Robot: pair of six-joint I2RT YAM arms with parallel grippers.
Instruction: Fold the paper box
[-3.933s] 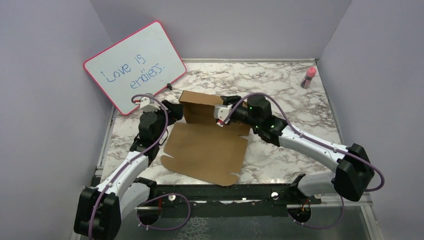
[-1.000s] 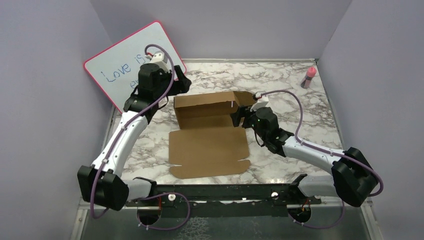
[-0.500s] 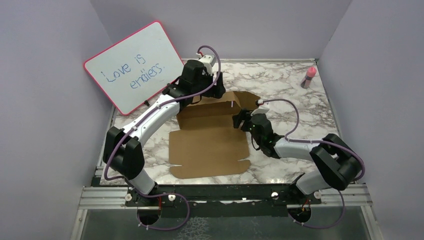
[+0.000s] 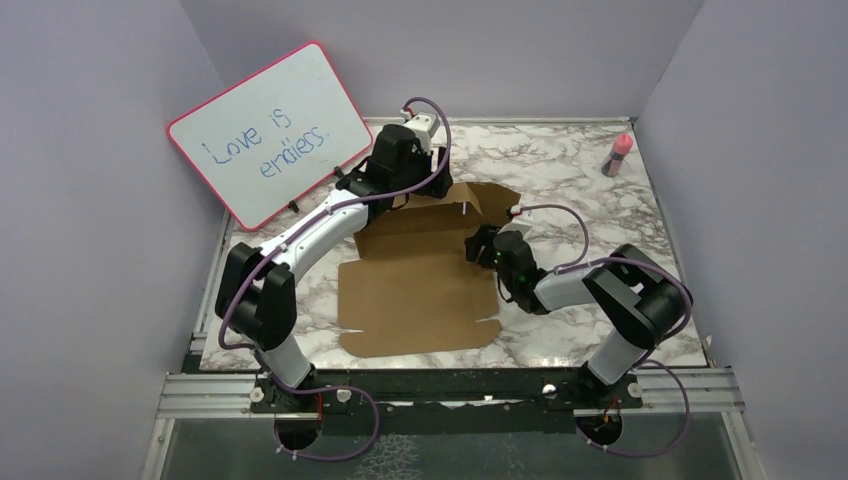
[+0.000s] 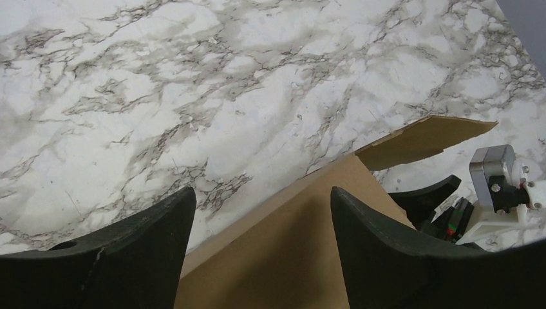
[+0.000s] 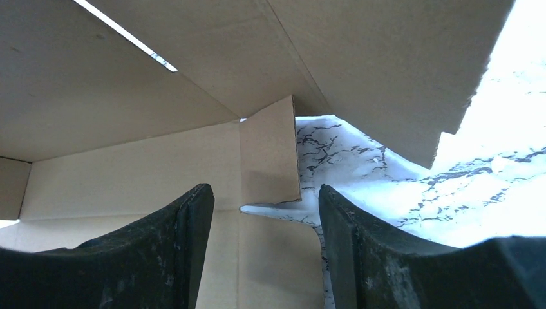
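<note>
Wide and empty, the right gripper (image 6: 264,193) is facing the corner flap (image 6: 270,151) of the paper box (image 6: 129,84) at twelve o'clock; the left gripper (image 5: 263,196) is hovering even wider.

Pink-framed whiteboard (image 4: 270,130), far left, blue handwriting: "Love is endless."

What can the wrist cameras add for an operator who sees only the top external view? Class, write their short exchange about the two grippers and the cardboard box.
Operator: Is the right gripper clamped on the cardboard box?
Observer: No. The right wrist view shows it open, with a small upright corner tab showing in the gap, not pinched.
Operator: And the left gripper?
Observer: The left wrist view shows it open too, holding nothing, over the top edge of the box's raised back wall.
</note>
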